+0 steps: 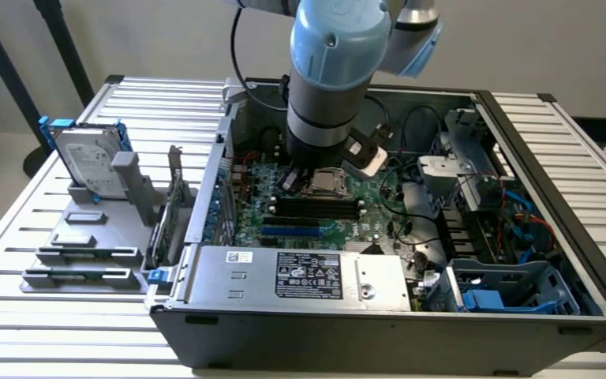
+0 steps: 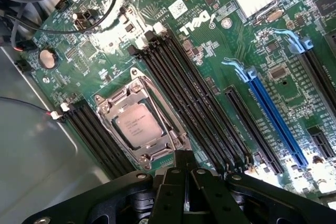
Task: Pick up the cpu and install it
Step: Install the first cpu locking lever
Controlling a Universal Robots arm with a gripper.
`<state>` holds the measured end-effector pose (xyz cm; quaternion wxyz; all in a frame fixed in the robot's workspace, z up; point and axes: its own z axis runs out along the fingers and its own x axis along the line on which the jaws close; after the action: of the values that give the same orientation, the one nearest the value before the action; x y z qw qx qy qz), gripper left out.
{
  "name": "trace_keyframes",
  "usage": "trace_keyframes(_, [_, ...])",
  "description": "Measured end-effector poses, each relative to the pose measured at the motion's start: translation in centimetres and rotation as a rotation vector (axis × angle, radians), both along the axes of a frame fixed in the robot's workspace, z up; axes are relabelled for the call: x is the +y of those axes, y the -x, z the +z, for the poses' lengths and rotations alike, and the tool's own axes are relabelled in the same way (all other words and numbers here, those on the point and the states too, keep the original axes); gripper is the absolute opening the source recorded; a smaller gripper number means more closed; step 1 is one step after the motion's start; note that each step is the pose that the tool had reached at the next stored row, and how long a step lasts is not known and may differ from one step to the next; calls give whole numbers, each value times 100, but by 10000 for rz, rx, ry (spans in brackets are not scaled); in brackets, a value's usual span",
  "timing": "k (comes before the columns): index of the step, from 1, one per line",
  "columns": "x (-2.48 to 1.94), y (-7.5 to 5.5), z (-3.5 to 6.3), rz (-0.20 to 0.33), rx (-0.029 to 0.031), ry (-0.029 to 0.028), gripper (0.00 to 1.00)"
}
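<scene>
An open computer case [image 1: 387,324] lies on a slatted white table [image 1: 29,229]. Inside it, a green motherboard [image 2: 210,51] spreads beneath the tool, with black memory slots [image 2: 194,103] running close beside it and a blue expansion slot [image 2: 273,119] farther out. Well off to the exterior view's left stands a hard drive [image 1: 87,162] upright in a grey holder [image 1: 87,257].

Bright even light, white glare on the motherboard [image 2: 173,40] near its connectors, soft blur on the close claw [image 2: 184,182].
</scene>
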<state>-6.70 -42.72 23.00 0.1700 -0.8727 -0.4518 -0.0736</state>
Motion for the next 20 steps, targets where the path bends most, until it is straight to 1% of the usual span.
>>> trace_keyframes(3, [22,10,-23,-1,12,-1,11])
trace_keyframes(8, [35,38,-61,-6,76,19,11])
trace_keyframes(13, [61,54,-119,-12,106,70,11])
trace_keyframes(20, [104,74,-189,-12,152,177,11])
